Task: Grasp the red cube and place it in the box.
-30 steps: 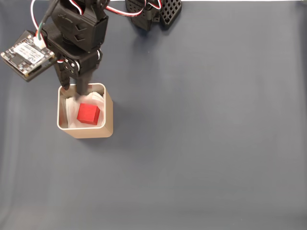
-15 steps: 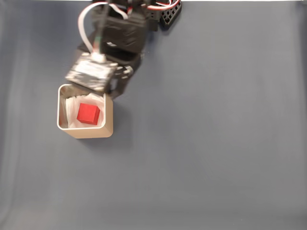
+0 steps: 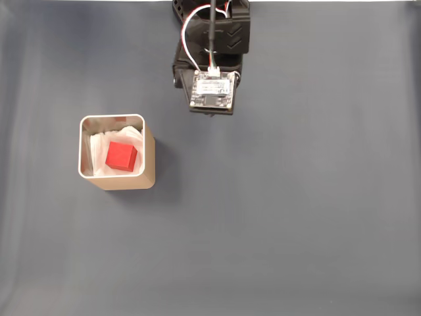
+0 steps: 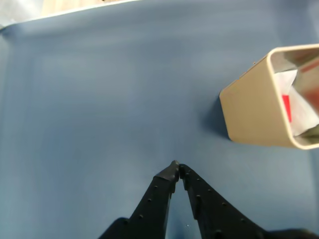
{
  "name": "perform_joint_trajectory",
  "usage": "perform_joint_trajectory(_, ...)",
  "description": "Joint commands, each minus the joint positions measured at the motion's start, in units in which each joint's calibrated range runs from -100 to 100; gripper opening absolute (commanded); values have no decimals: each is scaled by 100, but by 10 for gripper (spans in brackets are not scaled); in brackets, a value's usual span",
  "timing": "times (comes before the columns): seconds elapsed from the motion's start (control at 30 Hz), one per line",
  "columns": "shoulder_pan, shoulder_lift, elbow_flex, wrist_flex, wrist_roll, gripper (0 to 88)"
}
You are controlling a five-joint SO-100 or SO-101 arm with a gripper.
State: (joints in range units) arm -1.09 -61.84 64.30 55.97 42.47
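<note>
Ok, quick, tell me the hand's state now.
Hand: closed, tips touching, holding nothing. Cube lies in the box.

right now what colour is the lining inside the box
White paper lining, clearest in the fixed view, under the red cube.

The claw [image 4: 176, 166] is closed — black fingertips meeting (nothing between them) — arm folded near its base.

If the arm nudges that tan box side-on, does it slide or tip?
Probably slides: the box looks squat with a broad flat base on the smooth blue mat. Likely light, given thin walls holding only paper lining and the red cube. A high push near the rim could tip it.
</note>
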Motion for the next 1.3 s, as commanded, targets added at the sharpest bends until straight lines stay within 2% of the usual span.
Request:
perform_joint_trajectory(0.0, -37, -484, 507, -209, -78, 2)
perform_joint_trajectory(0.23, 13, -1514, 2002, -341, -24, 2)
perform_joint_trajectory(0.57, 27, -2968, 3534, 111, 0, 2)
perform_joint_trajectory(0.8, -399, -3470, 3552, 759, -239, 2)
perform_joint_trajectory(1.0, -349, -3816, 3561, 1358, -303, 2)
perform_joint_trajectory(1.17, -264, -3816, 3561, 1555, -288, 3)
perform_joint_trajectory(1.27, -221, -3816, 3561, 1883, -78, 13)
